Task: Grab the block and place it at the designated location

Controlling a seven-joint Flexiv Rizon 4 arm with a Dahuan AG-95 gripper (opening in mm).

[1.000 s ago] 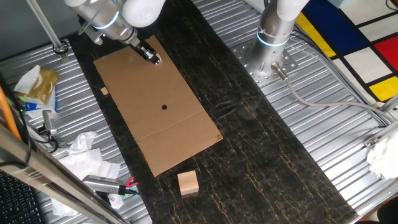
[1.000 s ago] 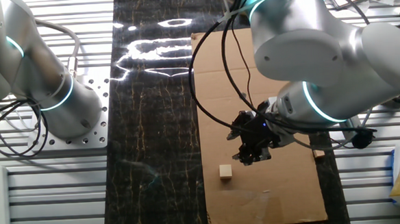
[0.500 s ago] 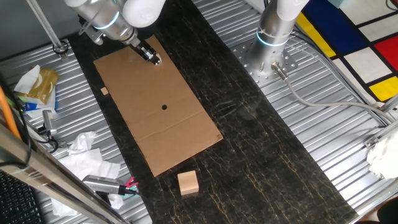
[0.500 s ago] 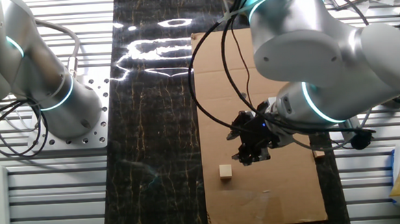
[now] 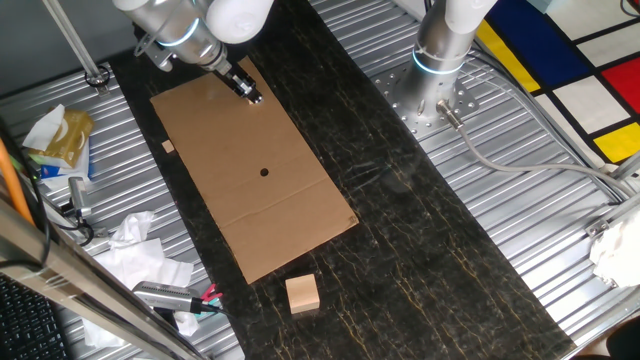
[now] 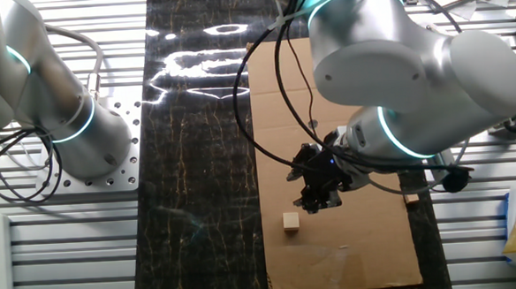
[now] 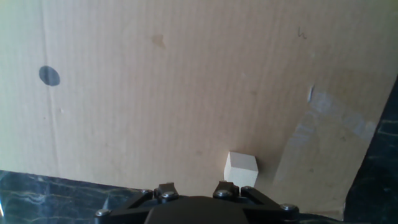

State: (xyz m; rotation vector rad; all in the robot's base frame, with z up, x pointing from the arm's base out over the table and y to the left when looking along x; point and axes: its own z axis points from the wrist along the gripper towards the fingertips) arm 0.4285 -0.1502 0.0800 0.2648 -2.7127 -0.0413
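Hand view: block (image 7: 240,169) just ahead of gripper (image 6: 317,197), slightly right. Fingers partly open. Centre over block, descend straight, straddle before closing.

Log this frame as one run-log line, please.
phase: approach | gripper: above cardboard sheet, empty | tiny pale beige wooden cube: on sheet, ungrasped | black dot: uncovered

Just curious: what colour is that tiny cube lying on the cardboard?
Pale beige, nearly cream; the cube shows best in the hand view.
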